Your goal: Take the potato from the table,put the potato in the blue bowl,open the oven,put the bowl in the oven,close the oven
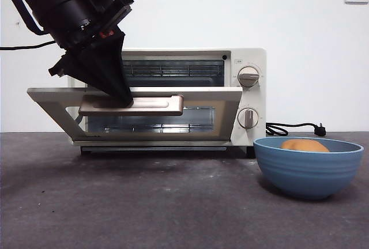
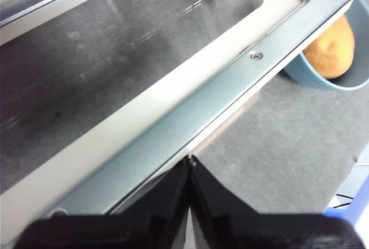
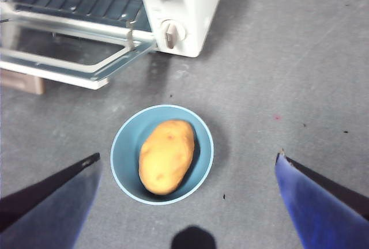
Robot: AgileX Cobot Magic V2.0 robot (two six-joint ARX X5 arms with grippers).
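Black jaws of the left gripper (image 1: 124, 98) are pressed together on the beige handle (image 1: 131, 105) of the toaster oven (image 1: 248, 96), its door (image 1: 222, 110) hanging partly open. Right of the oven, the potato (image 3: 166, 155) lies inside the blue bowl (image 3: 124, 157) on the table (image 1: 144, 203). Above it, the right gripper (image 3: 190, 203) hovers with jaws spread wide, holding nothing.

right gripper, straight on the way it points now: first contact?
Probably the potato lying in the blue bowl: the right gripper hangs open above it, pointing down at a slant. Depth unclear.
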